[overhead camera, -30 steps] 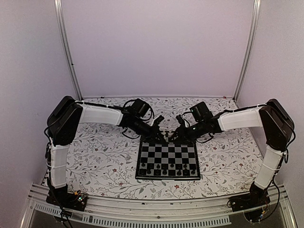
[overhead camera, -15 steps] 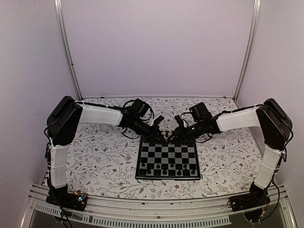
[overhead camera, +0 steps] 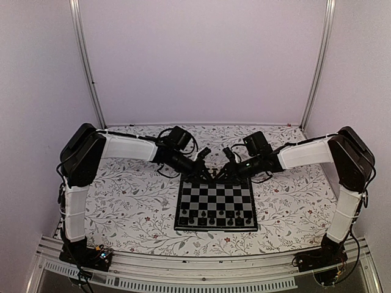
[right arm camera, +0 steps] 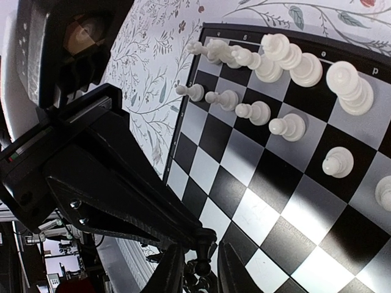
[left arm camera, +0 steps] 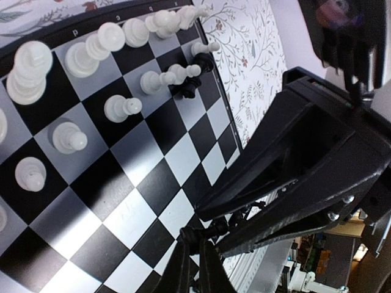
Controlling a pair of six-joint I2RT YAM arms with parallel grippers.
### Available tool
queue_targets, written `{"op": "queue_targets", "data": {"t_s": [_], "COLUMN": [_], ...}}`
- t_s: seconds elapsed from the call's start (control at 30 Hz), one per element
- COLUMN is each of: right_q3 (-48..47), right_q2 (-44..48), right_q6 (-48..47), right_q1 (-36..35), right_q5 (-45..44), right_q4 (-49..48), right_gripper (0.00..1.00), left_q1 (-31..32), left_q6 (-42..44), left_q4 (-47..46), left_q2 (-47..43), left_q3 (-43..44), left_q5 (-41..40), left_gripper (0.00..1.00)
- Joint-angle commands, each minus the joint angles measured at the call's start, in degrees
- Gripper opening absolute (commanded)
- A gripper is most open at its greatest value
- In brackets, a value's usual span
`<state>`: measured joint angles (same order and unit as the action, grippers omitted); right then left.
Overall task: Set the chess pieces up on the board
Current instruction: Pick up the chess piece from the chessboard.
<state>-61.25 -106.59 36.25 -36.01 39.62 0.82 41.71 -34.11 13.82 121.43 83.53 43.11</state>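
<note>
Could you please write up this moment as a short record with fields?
board: flat on the floral table cover, between the two arms
white pieces: in two lines along the board's far side
black pieces: along the near side
left gripper: fingers shut, low over the board's far part
right gripper: fingers parted either side of a small dark piece; contact unclear
</note>
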Motion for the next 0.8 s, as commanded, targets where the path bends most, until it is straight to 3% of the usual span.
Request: {"op": "queue_targets", "data": {"t_s": [0.0,0.3,0.5,0.63,0.77], "right_q3": [-0.4,-0.7,-1.5,-4.3,-6.3], "right_q2": [-1.2,-1.3,-0.6,0.5,3.1], "right_q6": [0.2,0.0,-0.8,-4.3,-9.3], "right_q1": [-0.3,-0.3,-0.2,-0.2,-0.2], "right_q5": [1.7,1.7,-0.4,-4.5,-9.8], "right_q4": [-2.2,-2.2,-0.9,7.6,16.8], "right_gripper": [0.21,0.11,0.05,0.05,0.04], "left_q1": [-1.0,-1.2,-1.4,-1.8,-2.2], "left_q6": [-0.7,-1.0,-1.0,0.0,2.0], "left_q4": [-2.0,-2.2,-1.9,-0.5,1.2], "left_q2": [-1.9,-1.6,-1.1,-1.8,-3.4], "left_q3": [0.3,0.8,1.5,2.1,1.7], "left_q5": [0.9,1.0,1.1,0.5,-0.2], "left_gripper": [0.07,0.08,0.16,0.26,0.3]}}
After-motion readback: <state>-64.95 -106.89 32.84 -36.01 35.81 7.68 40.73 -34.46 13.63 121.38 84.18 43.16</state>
